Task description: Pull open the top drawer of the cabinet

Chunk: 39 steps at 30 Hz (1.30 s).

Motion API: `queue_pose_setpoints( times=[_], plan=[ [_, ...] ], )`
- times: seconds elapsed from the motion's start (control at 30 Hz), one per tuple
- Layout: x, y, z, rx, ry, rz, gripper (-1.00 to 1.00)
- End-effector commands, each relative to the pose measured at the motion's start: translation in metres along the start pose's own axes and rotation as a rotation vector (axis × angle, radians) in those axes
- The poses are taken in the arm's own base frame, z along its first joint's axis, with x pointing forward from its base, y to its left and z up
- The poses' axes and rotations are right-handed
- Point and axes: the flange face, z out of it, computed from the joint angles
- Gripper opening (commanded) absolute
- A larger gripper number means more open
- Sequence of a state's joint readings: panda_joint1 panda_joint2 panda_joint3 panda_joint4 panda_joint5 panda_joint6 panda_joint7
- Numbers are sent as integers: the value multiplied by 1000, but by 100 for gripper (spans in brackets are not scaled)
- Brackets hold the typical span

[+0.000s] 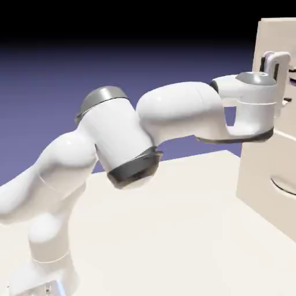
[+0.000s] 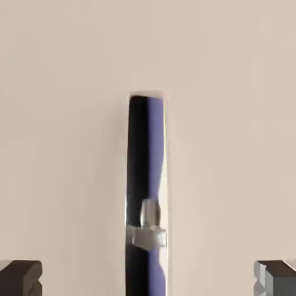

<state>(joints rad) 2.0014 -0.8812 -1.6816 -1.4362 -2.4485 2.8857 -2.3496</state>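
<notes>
The cream cabinet (image 1: 263, 173) stands at the exterior view's right edge. My gripper (image 1: 277, 65) is up against the top drawer (image 1: 286, 37). The hand view is filled by that drawer front (image 2: 63, 115). Its thin dark metallic bar handle (image 2: 144, 156) runs down the middle of the hand view. My gripper (image 2: 148, 280) is open: the left fingertip (image 2: 20, 277) and right fingertip (image 2: 276, 278) stand wide apart on either side of the bar, touching nothing. In the exterior view the hand only partly hides the fingers.
Below the hand is the lower drawer front with its curved handle (image 1: 283, 186). The pale table (image 1: 173, 231) stretches between the robot's base and the cabinet.
</notes>
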Motion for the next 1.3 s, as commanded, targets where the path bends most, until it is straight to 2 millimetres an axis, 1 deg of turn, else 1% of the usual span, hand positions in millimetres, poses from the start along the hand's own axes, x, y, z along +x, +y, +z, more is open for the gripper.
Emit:
queue_pose_setpoints(
  times=[0.0, 0.1, 0.13, 0.17, 0.2, 0.47, 0.87, 1.17, 1.2, 1.23, 1.27],
  plan=[
    [0, 0, 8, 0, 0, 1, 0],
    [0, 1, 30, -1, 1, -2, 0],
    [1, 2, 35, -1, 1, -3, 0],
    [1, 2, 35, -1, 1, -3, -100],
    [1, 2, 35, -1, 1, -3, -100],
    [1, 2, -24, -1, 1, -3, -100],
    [1, 2, -129, -1, 1, -3, -100],
    [0, 2, -217, -1, 1, -3, -100],
    [0, 2, -219, -1, 1, -3, -100],
    [0, 2, -219, -1, 1, -3, 100],
    [0, 2, -219, -1, 1, -3, 100]
  ],
)
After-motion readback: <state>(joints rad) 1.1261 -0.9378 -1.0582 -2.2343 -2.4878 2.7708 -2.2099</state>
